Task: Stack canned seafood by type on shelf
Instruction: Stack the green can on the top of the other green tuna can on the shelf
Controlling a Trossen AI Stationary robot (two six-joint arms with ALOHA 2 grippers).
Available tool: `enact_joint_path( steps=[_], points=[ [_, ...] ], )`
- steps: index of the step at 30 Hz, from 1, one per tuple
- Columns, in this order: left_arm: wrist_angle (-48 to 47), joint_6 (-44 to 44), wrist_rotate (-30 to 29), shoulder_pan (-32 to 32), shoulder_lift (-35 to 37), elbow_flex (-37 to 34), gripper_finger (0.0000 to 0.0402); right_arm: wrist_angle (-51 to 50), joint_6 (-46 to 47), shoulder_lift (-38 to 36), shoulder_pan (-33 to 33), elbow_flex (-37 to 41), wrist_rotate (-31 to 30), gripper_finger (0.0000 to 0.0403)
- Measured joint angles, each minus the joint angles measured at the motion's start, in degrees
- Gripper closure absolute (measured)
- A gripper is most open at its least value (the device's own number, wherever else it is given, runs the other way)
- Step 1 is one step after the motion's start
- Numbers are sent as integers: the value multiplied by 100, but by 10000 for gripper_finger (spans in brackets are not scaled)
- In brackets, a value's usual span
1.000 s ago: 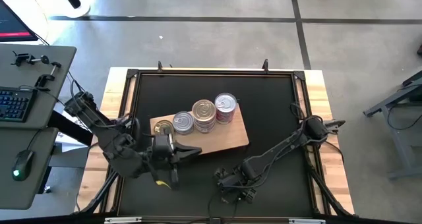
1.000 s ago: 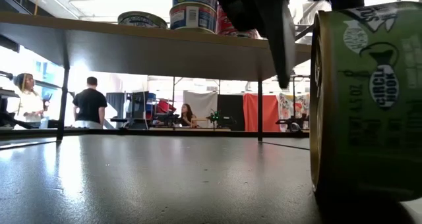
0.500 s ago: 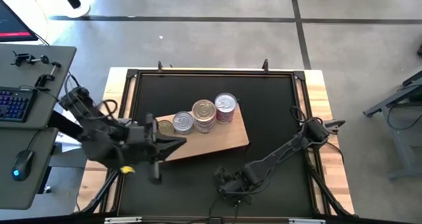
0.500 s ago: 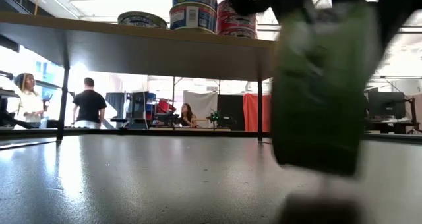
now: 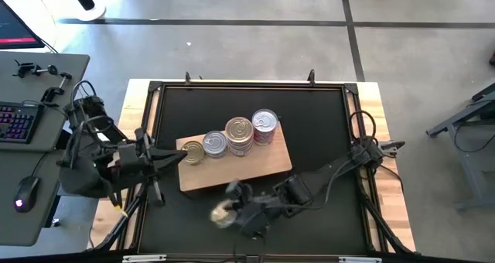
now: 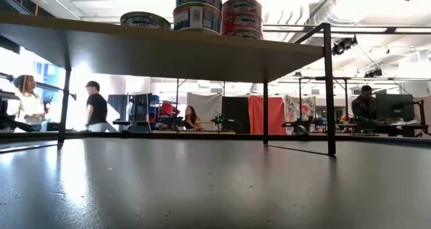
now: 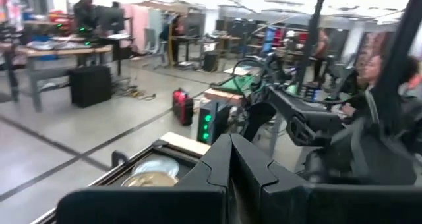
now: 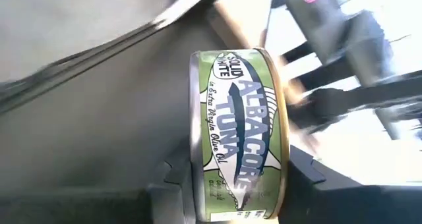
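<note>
The black counter (image 5: 325,131) carries the shelf (image 5: 255,169), a light-brown wooden board lying flat near its middle, its long axis running across the counter and slightly slanted, the right end farther back than the left. In the low view the shelf (image 6: 155,47) shows as a raised slab on thin legs.

On the shelf a row of tins follows that same long axis. From the right: a stack of tins with red labels (image 5: 264,127), upright with its silver top facing up; a gold-topped stack of tins (image 5: 239,134) just beside it; a single low silver-topped tin (image 5: 214,145); and a flat gold-topped tin (image 5: 191,151) at the left end.

The right arm reaches low over the counter's front part, and the right pincer (image 5: 232,210) is clamped on a green-labelled tuna tin (image 8: 239,135), just in front of the shelf's front edge and off the shelf. The tin is held on edge, its flat faces pressed between the two fingers, its short axis running from one finger to the other.

The left pincer (image 5: 176,158) hangs at the shelf's left end, near the gold-topped tin, its fingers pressed together and holding nothing.
</note>
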State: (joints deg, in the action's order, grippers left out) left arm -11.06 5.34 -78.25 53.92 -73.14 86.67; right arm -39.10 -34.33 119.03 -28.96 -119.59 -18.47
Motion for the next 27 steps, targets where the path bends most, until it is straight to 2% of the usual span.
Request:
enact_joint_path(
  steps=[3,6,17,24,27],
  points=[
    [-244,450,-296,97,2,0,401,696,-446,132,232,-128,-378,283],
    [-166,564,-331,102,4,0,402,1181,-519,358,512,-253,-527,283],
    [1016,-383,-337,206,214,0,401,1395,-1158,1262,1079,-949,-1560,272],
    [1098,-501,-335,206,216,0,401,2107,-1813,1400,1269,-971,-1560,268],
    [1102,-500,-336,206,216,0,401,2223,-1828,1450,1414,-971,-1443,267]
  ],
)
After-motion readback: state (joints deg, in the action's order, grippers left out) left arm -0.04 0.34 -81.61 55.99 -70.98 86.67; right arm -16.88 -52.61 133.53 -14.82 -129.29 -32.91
